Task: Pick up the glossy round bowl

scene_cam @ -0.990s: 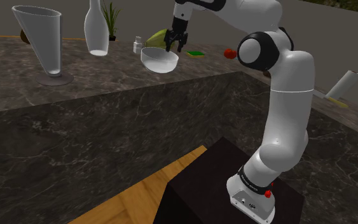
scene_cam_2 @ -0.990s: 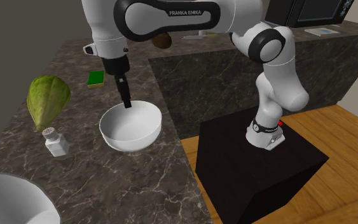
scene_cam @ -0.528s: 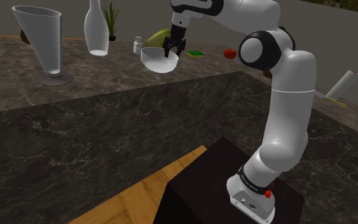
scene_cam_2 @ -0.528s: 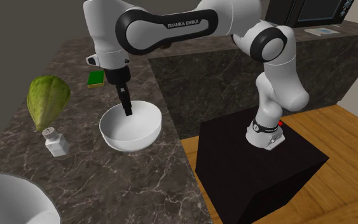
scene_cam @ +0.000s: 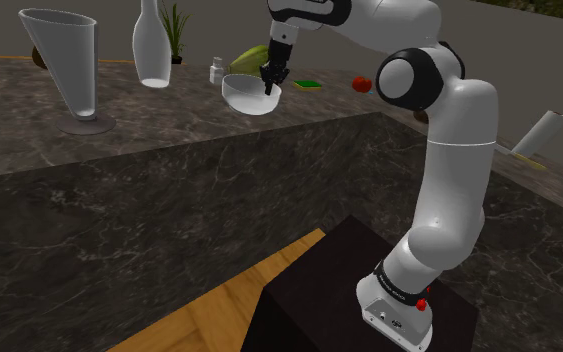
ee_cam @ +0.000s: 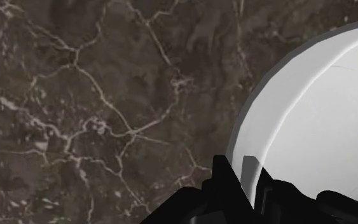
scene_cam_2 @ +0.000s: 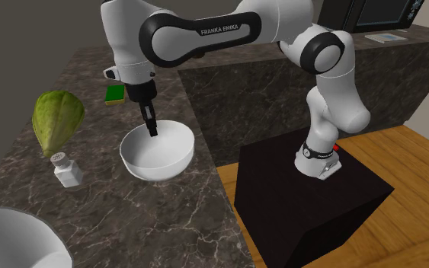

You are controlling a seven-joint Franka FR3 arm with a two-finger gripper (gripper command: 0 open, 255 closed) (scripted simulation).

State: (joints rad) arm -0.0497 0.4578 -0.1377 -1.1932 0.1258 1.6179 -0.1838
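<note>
White bowl (scene_cam_2: 157, 150) sits upright on a dark veined stone tabletop (scene_cam_2: 91, 221), close to the edge that faces the stand (scene_cam_2: 312, 205). End effector (scene_cam_2: 152, 131) comes down from above at the bowl's far rim, as the second exterior view has it. Wrist view: 2 black fingers (ee_cam: 225, 181) straddle the rim, 1 outside the wall and 1 inside, with the rim strip filling the gap between them. Reads as clenched on the bowl's rim. Bowl's bottom looks to be on the stone or barely off it; cannot tell which.

Step in hand: grasp made, lift not yet begun, by my reading. Next move calls for a straight, slow rise with the hand kept level. A pinch on 1 side of the rim leaves the bowl's weight hanging off-centre, so it may tilt or swing about the fingers. Glossy wall, likely slick; slip is the main risk.

Around: green cabbage (scene_cam_2: 56, 120) and small white shaker (scene_cam_2: 66, 169) stand near the bowl on the second exterior view's left, apart from it. Green sponge (scene_cam_2: 115, 93) lies beyond the end effector. Shoulder view adds a tall clear beaker (scene_cam: 64, 65) and a clear bottle (scene_cam: 150, 45), both well apart from the bowl, plus a small red thing (scene_cam: 361, 84) past the arm. Nothing stands over the bowl, so the path upward looks open. Cabbage and shaker would matter only if the bowl swung sideways.
</note>
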